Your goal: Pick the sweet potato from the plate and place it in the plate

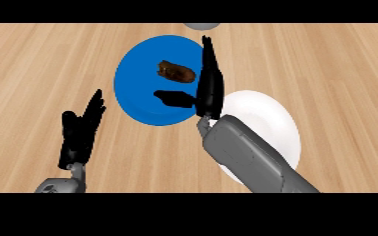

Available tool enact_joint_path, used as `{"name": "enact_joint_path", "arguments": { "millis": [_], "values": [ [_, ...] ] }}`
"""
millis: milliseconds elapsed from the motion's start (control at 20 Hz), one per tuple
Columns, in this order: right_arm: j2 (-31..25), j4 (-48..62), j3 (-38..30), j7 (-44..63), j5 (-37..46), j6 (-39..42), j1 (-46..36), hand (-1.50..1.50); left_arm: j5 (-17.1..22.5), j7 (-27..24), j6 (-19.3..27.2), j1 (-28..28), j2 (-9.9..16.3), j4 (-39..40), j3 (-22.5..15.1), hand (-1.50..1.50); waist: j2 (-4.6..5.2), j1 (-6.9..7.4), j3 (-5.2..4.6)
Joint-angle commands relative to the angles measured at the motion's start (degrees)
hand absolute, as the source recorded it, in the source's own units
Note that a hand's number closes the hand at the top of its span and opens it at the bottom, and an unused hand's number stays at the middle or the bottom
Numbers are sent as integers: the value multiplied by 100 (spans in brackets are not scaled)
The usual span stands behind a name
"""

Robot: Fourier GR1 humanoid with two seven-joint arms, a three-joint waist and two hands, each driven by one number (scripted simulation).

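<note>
Starting at the left side: the robot's left hand sits low over the light wooden plank counter, black fingers straight and pointing up the view, thumb out to the side, nothing in it. It's just parked there, well apart from the plates, with its grey wrist peeking in at the lower edge.

Moving toward the middle, there's the round glossy blue plate, and the small lumpy brown sweet potato is lying on it, a bit up and right of the plate's centre. Nothing is touching the potato as far as I can see.

Next comes the right hand, stretched out over the blue plate's right-hand part. Its long black fingers run straight up the view just beside the potato on its right, and the thumb sticks out leftward over the plate below the potato. So it's spread open and has hold of nothing.

The grey right forearm comes up from the lower right and covers part of the round white plate, which sits right next to the blue one, lower and to the right.

At the top edge, above the fingertips, a bit of some grey rounded object pokes in; can't tell what it is.
</note>
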Motion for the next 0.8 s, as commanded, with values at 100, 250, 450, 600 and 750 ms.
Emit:
{"name": "enact_joint_path", "arguments": {
  "millis": [100,250,450,600,750],
  "values": [
    [11,642,389,-728,-870,-474,-221,-150,-278,204,199,162,-238,-308,-238,0,5,45,0],
    [11,707,131,-597,-714,-376,-243,-150,-45,-8,-96,326,-43,-329,10,0,-10,-11,-2],
    [11,860,532,-41,-589,-619,-311,-150,-47,-64,-114,-211,-24,307,219,0,-17,-76,-6],
    [10,1233,805,-222,-1050,-874,-544,-150,-275,-79,75,-214,-280,248,-46,0,6,24,-3],
    [10,973,1074,-35,-849,-1139,-223,-150,-362,140,220,-90,-432,41,-158,0,-15,-26,-3]
  ]
}}
